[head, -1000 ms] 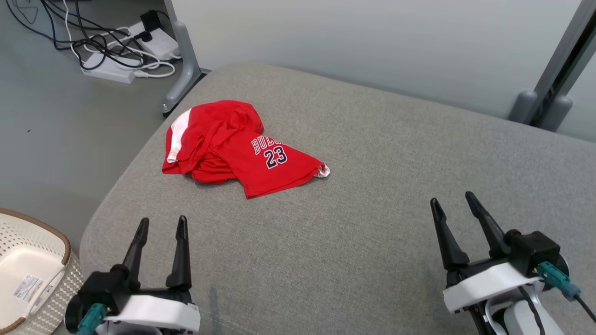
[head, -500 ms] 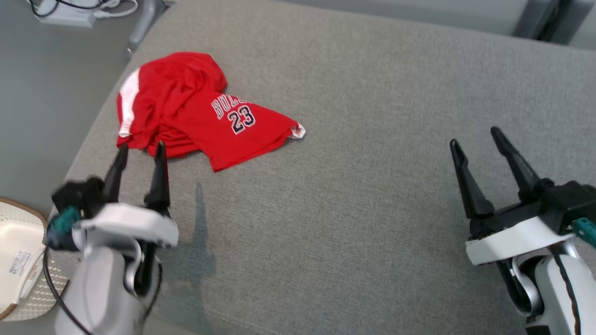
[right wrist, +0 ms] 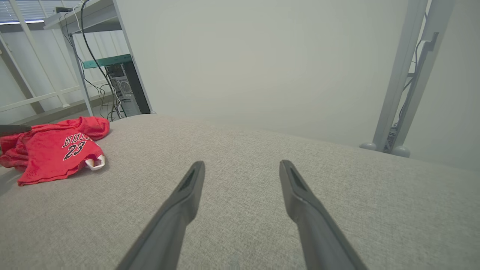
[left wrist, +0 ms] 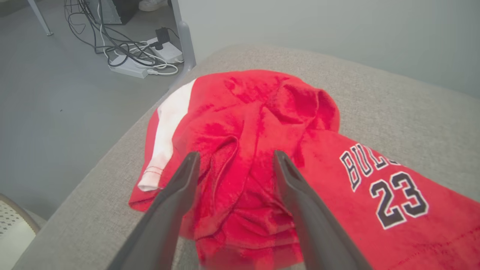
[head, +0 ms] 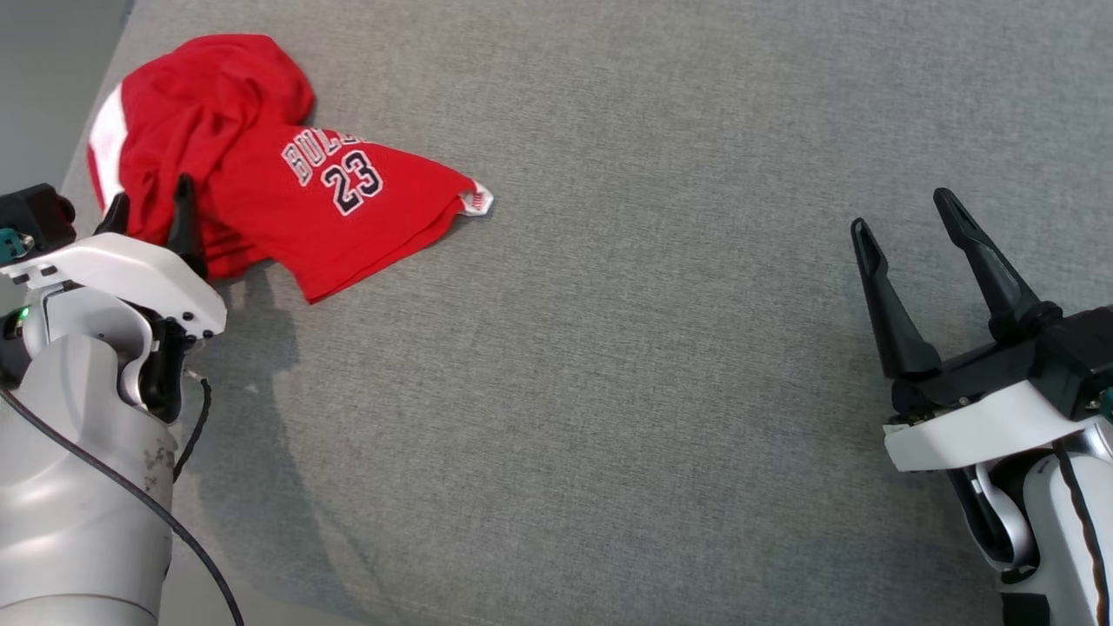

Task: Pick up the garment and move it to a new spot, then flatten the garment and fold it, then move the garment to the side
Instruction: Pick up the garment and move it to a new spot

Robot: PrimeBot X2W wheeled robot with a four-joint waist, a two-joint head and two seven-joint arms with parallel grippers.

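We cannot read the whole word above the 23 on the garment (head: 348,217): a fold swallows its last letters at 1 o'clock of the number. The left gripper (head: 149,193) covers the cloth's 8 o'clock corner, and we cannot tell whether its jaws touch fabric. In the left wrist view the garment (left wrist: 262,123) runs off the bottom and right edges.

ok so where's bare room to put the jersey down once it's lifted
The wide middle of the grey cushion, between the red jersey and the right gripper, is bare. Crowded at the far left corner, where the left gripper, jaws open, is at the bunched jersey.
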